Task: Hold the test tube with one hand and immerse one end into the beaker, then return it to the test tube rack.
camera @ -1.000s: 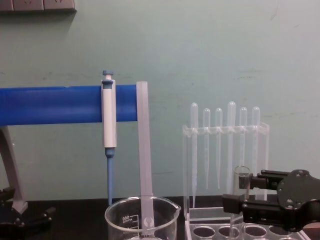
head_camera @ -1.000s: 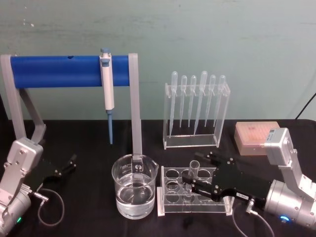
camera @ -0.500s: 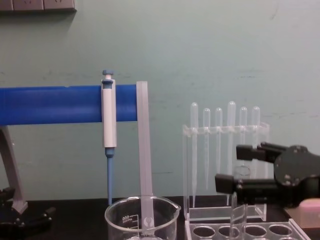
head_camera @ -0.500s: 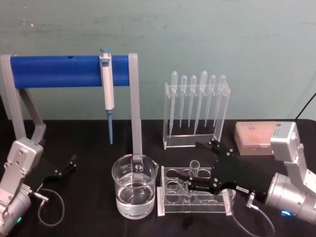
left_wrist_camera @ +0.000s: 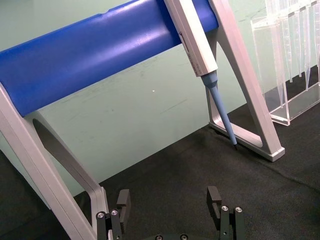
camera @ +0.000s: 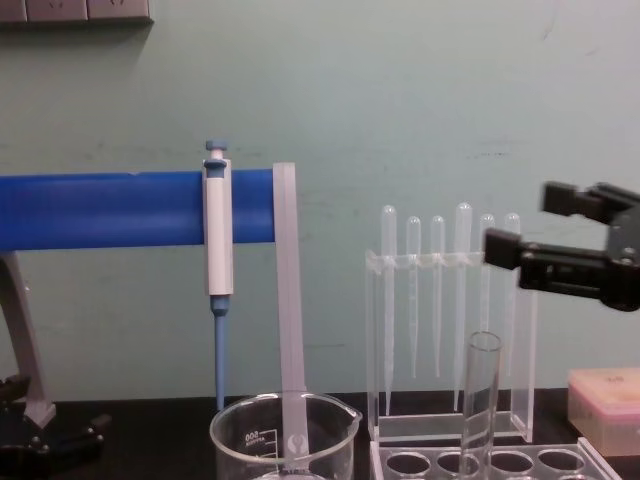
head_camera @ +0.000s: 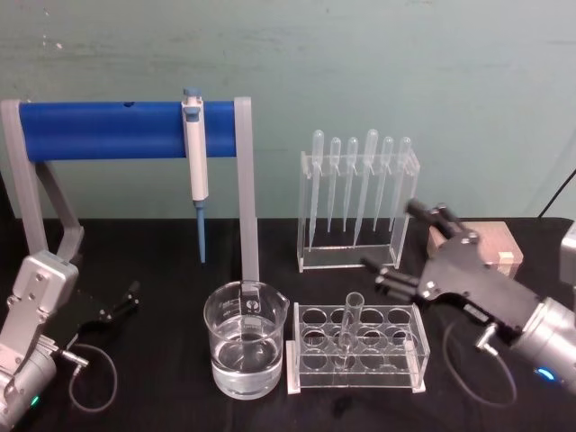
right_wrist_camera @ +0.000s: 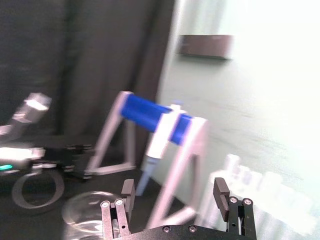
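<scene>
The clear test tube [head_camera: 346, 326] stands in the white rack [head_camera: 355, 383], leaning slightly, with its rim up; the chest view shows the test tube [camera: 480, 398] rising from the rack. The beaker [head_camera: 245, 340], holding clear liquid, sits just left of the rack, and its rim [camera: 283, 432] appears low in the chest view. My right gripper [head_camera: 393, 238] hovers open and empty above and to the right of the tube, well clear of it; from the chest it is the right gripper [camera: 520, 220] in front of the pipettes. My left gripper [head_camera: 119, 302] rests open near the table's left edge.
A blue bar on a grey frame [head_camera: 126, 130] carries the blue-and-white pipettor [head_camera: 194, 155] behind the beaker. A clear stand of plastic pipettes [head_camera: 357, 193] is behind the rack. A pink tip box [head_camera: 490, 241] sits at the back right, partly behind my right gripper.
My right gripper was around the test tube in the rack; it has risen and drawn back to the right, empty. The tube stays in the rack. The left arm is unmoved.
</scene>
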